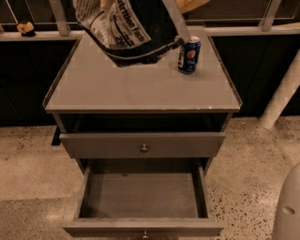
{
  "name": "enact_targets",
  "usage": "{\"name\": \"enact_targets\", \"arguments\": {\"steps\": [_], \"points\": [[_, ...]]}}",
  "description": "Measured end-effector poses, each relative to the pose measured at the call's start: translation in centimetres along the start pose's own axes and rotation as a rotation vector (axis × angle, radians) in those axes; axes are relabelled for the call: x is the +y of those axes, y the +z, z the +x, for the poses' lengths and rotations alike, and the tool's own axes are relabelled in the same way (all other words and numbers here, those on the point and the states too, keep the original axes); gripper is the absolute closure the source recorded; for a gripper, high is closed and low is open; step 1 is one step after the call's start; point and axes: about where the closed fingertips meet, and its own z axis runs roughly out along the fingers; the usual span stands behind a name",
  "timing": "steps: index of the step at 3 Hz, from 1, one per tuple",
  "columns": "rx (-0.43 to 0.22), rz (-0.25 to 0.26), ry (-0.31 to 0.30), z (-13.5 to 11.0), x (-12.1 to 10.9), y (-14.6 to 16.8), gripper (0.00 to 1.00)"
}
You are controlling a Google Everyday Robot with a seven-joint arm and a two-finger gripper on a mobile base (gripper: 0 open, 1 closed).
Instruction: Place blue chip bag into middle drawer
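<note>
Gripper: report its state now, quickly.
Gripper, at the view's top edge: closed, holding the blue chip bag above the cabinet top.

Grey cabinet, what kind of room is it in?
Probably an office or lab: speckled terrazzo floor, white railing, grey drawer cabinet with blue soda can. The gripper is at the top edge, by the dark-blue foil chip bag.

Grey tool (174,18) at top edge, white-lettered dark-blue chip bag (140,35), grey middle drawer (143,197).
</note>
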Motion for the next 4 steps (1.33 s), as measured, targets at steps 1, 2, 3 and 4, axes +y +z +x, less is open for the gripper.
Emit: {"name": "enact_targets", "arguments": {"steps": [1,2,3,4], "points": [[0.0,0.0,0.0,0.0,0.0,0.0,1.0],[0.0,0.0,0.0,0.0,0.0,0.0,1.0],[0.0,0.0,0.0,0.0,0.0,0.0,1.0],[0.0,0.0,0.0,0.0,0.0,0.0,1.0]]}}
